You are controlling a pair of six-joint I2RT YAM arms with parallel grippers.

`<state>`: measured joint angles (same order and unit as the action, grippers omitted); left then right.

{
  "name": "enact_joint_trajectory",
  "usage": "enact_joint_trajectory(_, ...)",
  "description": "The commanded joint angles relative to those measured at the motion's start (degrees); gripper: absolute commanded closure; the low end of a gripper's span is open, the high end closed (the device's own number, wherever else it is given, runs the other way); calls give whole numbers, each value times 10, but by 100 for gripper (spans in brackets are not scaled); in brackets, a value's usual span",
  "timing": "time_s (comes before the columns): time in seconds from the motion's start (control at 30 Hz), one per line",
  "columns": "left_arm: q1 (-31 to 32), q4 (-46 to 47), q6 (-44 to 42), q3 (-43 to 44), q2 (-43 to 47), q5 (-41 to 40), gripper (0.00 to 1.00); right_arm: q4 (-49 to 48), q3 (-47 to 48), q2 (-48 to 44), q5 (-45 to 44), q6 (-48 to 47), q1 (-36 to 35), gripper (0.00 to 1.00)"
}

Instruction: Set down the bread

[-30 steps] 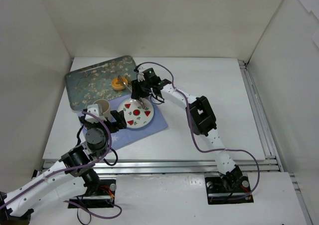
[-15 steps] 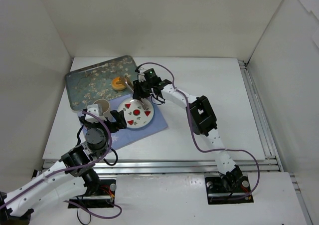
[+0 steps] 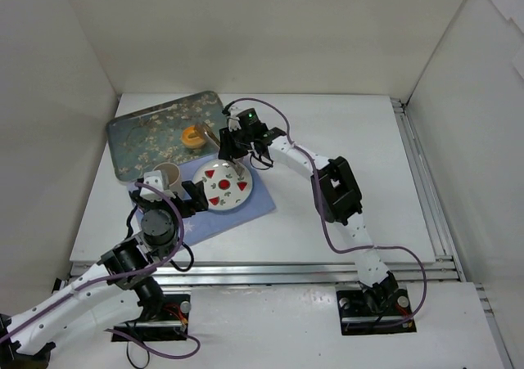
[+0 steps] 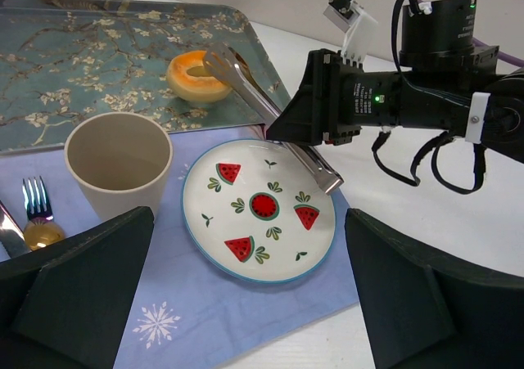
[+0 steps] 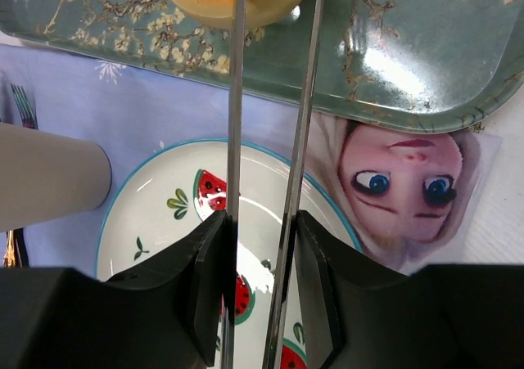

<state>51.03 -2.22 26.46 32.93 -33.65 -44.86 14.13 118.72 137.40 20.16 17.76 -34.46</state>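
Right end effector (image 5: 264, 295) clamped on tongs (image 4: 262, 107), tips apparently straddling bread (image 4: 199, 75) on tray (image 4: 74, 66); left end effector (image 4: 250, 295) wide open, empty.

Top external: high above the plate (image 3: 232, 203), looking down. Left wrist low beside it, right wrist close over it.

A teal tray (image 4: 82, 74) patterned with white blossom branches sits at the back left of a white table (image 3: 352, 156). Just in front of it, a pale blue placemat (image 4: 205, 320) holds a round white plate (image 4: 315, 238) painted with 4 red watermelon motifs. A beige cup (image 4: 119, 168) stands left of the plate, with a fork (image 4: 34, 205) beside it. Metal tongs (image 4: 270, 115) stretch from above the plate's far edge over the tray.
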Motion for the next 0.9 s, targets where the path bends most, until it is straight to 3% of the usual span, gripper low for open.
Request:
enact_joint_trajectory(0.0,-2,42,2,13,-7,0,1,-37,-2,-71,-5,-11,1,100)
enact_joint_trajectory(0.2,-2,42,2,11,-7,-7,1,-33,-32,-105,-6,-12,5,100)
enact_joint_trajectory(0.53,-2,42,3,10,-9,-9,1,-44,-295,-273,-39,-24,10,100)
enact_joint_trajectory(0.87,-2,45,3,10,-14,-6,1,-120,-442,-378,-65,18,-20,100)
